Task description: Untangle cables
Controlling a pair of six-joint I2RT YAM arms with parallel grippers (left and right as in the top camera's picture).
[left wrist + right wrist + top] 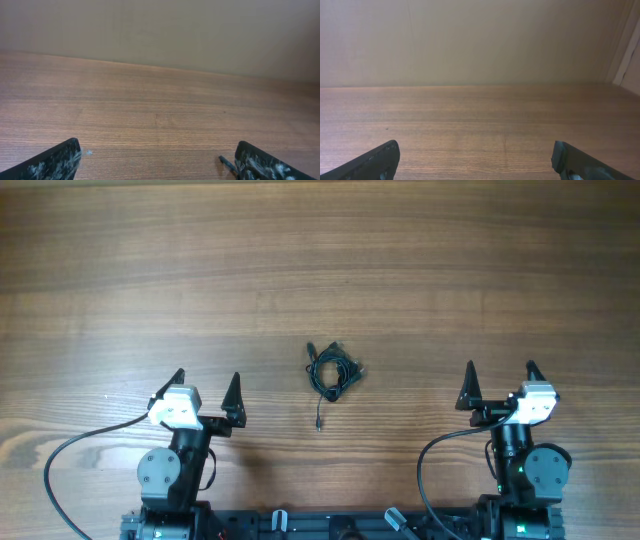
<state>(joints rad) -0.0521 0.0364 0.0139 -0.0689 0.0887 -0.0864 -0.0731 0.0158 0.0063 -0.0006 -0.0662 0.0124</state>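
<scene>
Sitting at the near edge of the wooden table (320,260), the two arm bases (165,475) have thick black leads (70,445) looping out beside them. Just ahead, the left gripper (207,380) stands with its fingers spread wide and nothing between them. The right gripper (500,370) is likewise spread and empty. Each wrist view agrees, showing dark fingertips (57,160) far apart at the lower corners with bare wood grain between. Between the two grippers and slightly farther out lie the cables (333,368), a small knotted black bundle resting near the middle of the table, well apart from either gripper. One loose strand (319,412) trails from the bundle back toward the near edge and ends in a small plug. Beyond the bundle the wood runs on to a plain pale wall (480,40), seen from the wrists.
</scene>
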